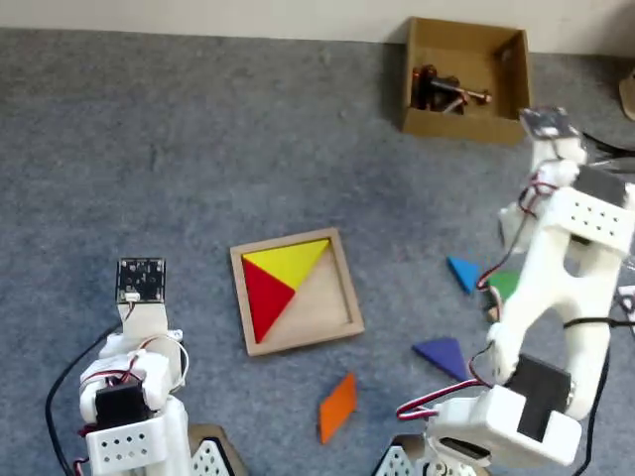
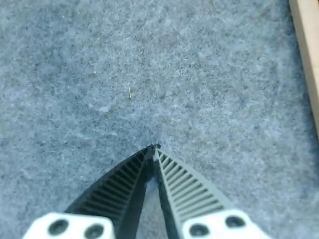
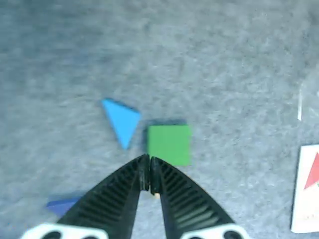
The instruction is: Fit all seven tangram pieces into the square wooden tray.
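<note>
The square wooden tray (image 1: 349,288) sits mid-counter (image 1: 149,149), holding a yellow triangle (image 1: 286,263) and a red triangle (image 1: 266,297). My right pincer (image 3: 149,172), pinched closed and empty, hangs by the green square (image 3: 169,144). My left pincer (image 2: 152,149) is closed too.

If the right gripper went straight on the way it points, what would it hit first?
Probably the green square, just beyond the tips of the right gripper; the light blue triangle lies beside that line. Height above the carpet is unclear.
</note>
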### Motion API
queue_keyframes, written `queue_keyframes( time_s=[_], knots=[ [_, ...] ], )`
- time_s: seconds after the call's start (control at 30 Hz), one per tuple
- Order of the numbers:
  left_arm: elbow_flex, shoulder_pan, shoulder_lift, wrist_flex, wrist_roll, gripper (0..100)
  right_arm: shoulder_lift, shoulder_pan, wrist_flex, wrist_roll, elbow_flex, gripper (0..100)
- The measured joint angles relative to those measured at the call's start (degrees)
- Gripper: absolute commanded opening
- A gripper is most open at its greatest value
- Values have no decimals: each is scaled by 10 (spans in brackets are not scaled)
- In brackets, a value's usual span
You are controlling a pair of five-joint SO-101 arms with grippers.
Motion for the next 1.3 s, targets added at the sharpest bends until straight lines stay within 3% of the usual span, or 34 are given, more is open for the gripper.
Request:
queue_keyframes(
  time_s=[0.2,0.43,1.0,1.3],
  knots=[
    [0,0,0,0,0,5,0,62,-54,4,54,6],
    [0,0,0,0,0,5,-4,57,-56,4,133,6],
    [0,0,0,0,0,5,-13,-110,36,4,160,6],
    [0,0,0,0,0,5,-218,-209,48,4,265,6]
  ],
)
